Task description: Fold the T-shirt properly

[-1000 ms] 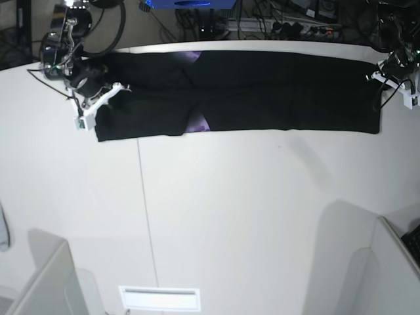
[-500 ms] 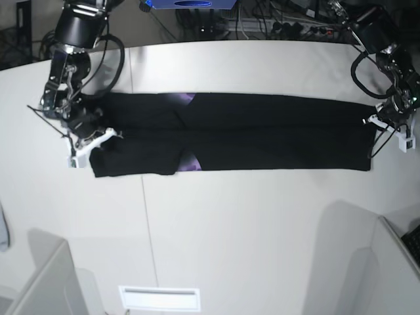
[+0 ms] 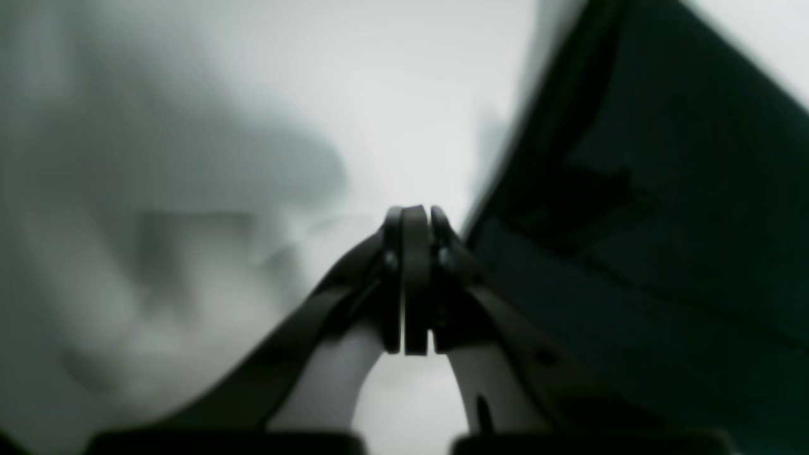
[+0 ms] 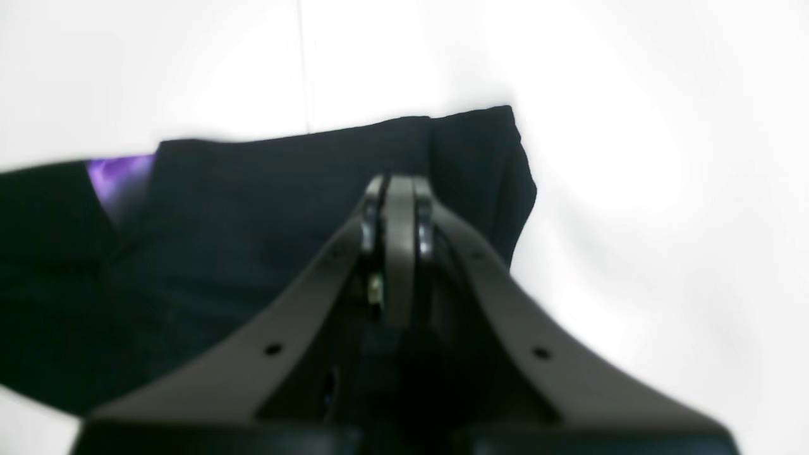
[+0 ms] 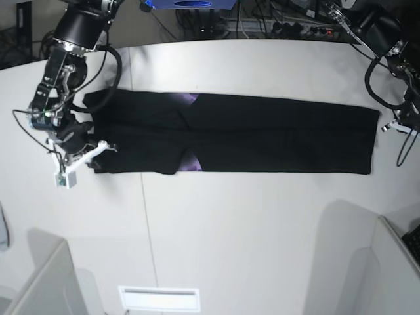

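Observation:
The black T-shirt [image 5: 262, 134] lies as a long flat strip across the far half of the white table, with a bit of purple print [image 5: 190, 163] showing at a fold. My right gripper [image 5: 105, 146] is shut at the strip's left end; in the right wrist view its tips [image 4: 395, 186] sit over the black cloth [image 4: 253, 221], and no cloth shows between the pads. My left gripper [image 5: 396, 125] is shut just off the strip's right end; in the left wrist view [image 3: 414, 218] it is empty, with the shirt's edge [image 3: 663, 221] beside it.
A thin seam [image 5: 146, 216] runs down the table. A white slot [image 5: 159, 298] sits at the front edge. Grey partitions stand at the front left [image 5: 39, 282] and front right [image 5: 387, 275]. Cables and a blue box [image 5: 190, 3] lie behind the table.
The shirt strip has been drawn from the far edge toward the front. The left gripper has since drawn off the strip's right end. The right gripper has shifted down-left along the left end.

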Motion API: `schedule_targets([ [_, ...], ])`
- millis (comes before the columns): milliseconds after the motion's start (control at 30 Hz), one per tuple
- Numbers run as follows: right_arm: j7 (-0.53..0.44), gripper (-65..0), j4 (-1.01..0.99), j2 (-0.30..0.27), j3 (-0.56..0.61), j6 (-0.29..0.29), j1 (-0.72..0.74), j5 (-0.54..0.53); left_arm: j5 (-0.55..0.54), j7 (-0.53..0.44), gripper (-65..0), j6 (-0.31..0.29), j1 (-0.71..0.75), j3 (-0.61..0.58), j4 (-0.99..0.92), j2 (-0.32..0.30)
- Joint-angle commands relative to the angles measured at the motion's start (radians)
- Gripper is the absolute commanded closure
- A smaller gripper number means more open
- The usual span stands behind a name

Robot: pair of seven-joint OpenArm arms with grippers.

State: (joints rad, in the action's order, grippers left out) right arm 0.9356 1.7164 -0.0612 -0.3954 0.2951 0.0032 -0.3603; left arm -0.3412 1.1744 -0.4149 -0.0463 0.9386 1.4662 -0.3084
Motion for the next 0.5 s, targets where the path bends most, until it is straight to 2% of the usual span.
schedule_targets([
  [0, -0.011, 0.0, 0.043, -0.010, -0.006, 0.002, -0.002, -0.003, -0.057, 0.003, 0.0, -0.005, -0.007, 0.021, 0.055, -0.041],
  [100, -0.019, 0.0, 0.113, 0.017, -0.012, 0.002, -0.055, -0.003, -0.180, 0.016, 0.0, -0.005, 0.070, 0.044, 0.130, -0.084],
  [200, -0.019, 0.0, 0.153, 0.030, -0.010, 0.002, -0.108, -0.004, -0.240, 0.016, -0.3, -0.005, 0.133, 0.050, 0.159, -0.105],
  [267, -0.023, 0.0, 0.159, 0.051, -0.007, 0.003, -0.134, -0.004, -0.256, 0.012, -15.8, -0.005, 0.161, 0.050, 0.156, -0.107],
  [367, -0.057, 0.0, 0.152, 0.088, -0.004, 0.011, -0.177, -0.004, -0.259, -0.087, -44.3, -0.005, 0.204, 0.040, 0.152, -0.100],
  [433, -0.076, 0.0, 0.152, 0.111, -0.004, 0.059, -0.200, -0.004, -0.263, -0.153, -60.6, -0.005, 0.213, 0.027, 0.138, -0.091],
  [467, -0.082, 0.0, 0.152, 0.125, -0.004, 0.089, -0.213, -0.004, -0.263, -0.162, -65.0, -0.005, 0.208, 0.004, 0.121, -0.085],
])
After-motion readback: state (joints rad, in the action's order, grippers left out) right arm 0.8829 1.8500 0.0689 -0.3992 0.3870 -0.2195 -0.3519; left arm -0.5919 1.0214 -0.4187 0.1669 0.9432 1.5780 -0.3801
